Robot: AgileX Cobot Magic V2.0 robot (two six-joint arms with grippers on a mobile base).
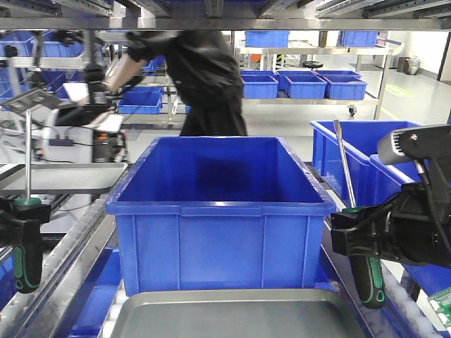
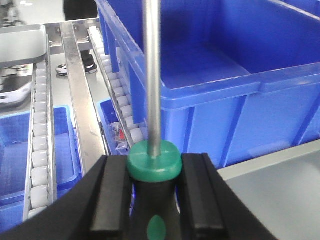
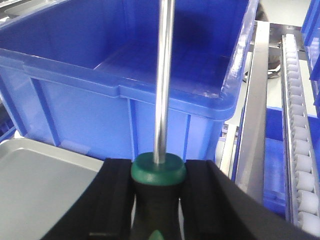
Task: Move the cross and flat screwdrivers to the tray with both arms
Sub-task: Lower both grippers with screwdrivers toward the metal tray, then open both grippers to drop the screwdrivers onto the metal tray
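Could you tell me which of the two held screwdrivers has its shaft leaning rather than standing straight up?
The right gripper's screwdriver: its shaft tilts up-left in the front view, while the left gripper's screwdriver points straight up.

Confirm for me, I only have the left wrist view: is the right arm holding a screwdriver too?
Observer: Yes. The right gripper is shut on the right screwdriver, shaft pointing up.
Operator: And where's the tray relative to both?
Observer: The tray lies low in the front view, ahead of the big blue crate, between the two arms.
Operator: Left one over it yet?
Observer: No. The left gripper holds the left screwdriver outside the tray's left edge.
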